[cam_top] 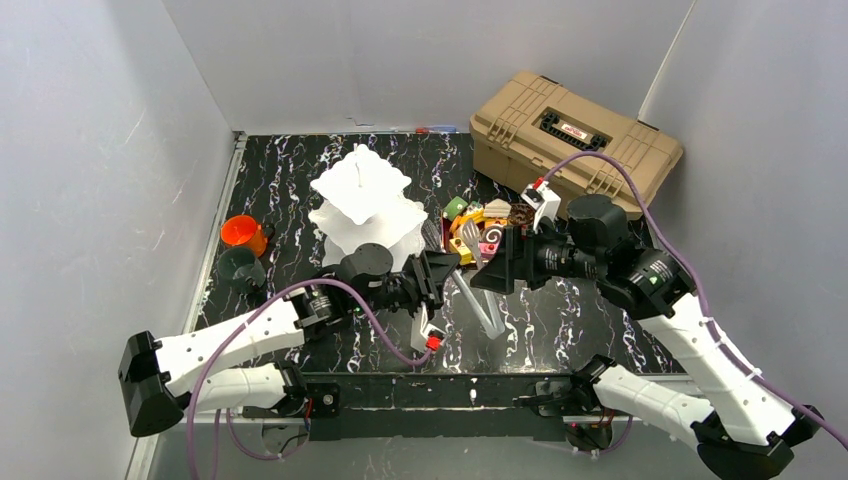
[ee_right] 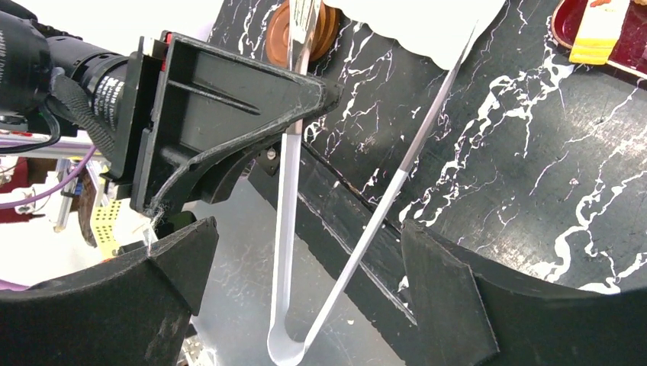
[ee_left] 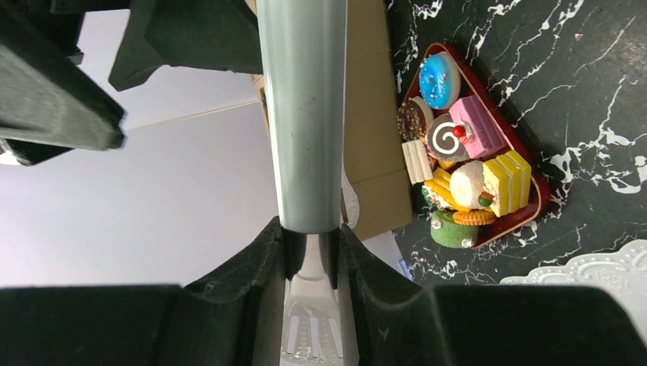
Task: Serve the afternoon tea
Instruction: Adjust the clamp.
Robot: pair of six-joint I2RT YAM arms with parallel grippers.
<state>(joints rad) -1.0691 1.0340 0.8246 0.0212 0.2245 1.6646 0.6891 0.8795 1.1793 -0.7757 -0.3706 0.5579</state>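
The white three-tier stand [cam_top: 360, 200] rises left of centre, its plate edge [ee_left: 595, 268] low in the left wrist view. Toy pastries and donuts [cam_top: 478, 230] fill a red triangular tray [ee_left: 534, 200]. An orange cup [cam_top: 240, 232] and a dark cup [cam_top: 240, 268] stand at the left edge. Brown saucers [ee_right: 329, 32] show beside the stand [ee_right: 420, 23]. My left gripper [cam_top: 440, 272] [ee_left: 309, 229] is shut on one arm of the metal tongs [cam_top: 482, 300] [ee_left: 305, 114]. My right gripper [cam_top: 497, 270] [ee_right: 305, 244] is open, its fingers apart on either side of the tongs' bend [ee_right: 286, 347].
A tan toolbox [cam_top: 570, 140] sits at the back right, close behind the tray. Grey walls close in the left, back and right sides. The two wrists face each other near the table's middle, over the black marbled top [cam_top: 570, 320].
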